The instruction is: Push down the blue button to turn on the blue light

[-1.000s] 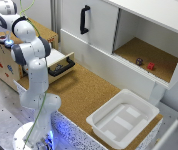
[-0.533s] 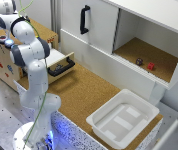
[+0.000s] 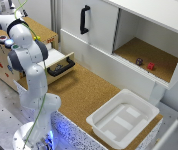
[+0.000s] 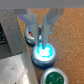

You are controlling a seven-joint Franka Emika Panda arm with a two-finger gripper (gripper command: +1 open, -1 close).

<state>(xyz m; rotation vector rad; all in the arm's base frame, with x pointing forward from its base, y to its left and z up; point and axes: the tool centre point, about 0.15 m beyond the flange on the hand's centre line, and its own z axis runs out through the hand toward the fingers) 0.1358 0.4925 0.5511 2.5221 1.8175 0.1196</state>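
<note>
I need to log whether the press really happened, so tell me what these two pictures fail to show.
- Gripper: in the exterior view the arm's own links hide it.
- Contact with the blue button: the wrist view is too blurred to tell touching from hovering, though the cap glows.
- Green button: cut off by the wrist view's edge.

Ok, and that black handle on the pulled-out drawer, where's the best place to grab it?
Grip the black handle at the middle of its bar, coming in from the front of the drawer, over the cork surface. The bar runs level and seems to stand off the drawer front, so jaws could probably close above and below it. The middle should pull straightest.
</note>
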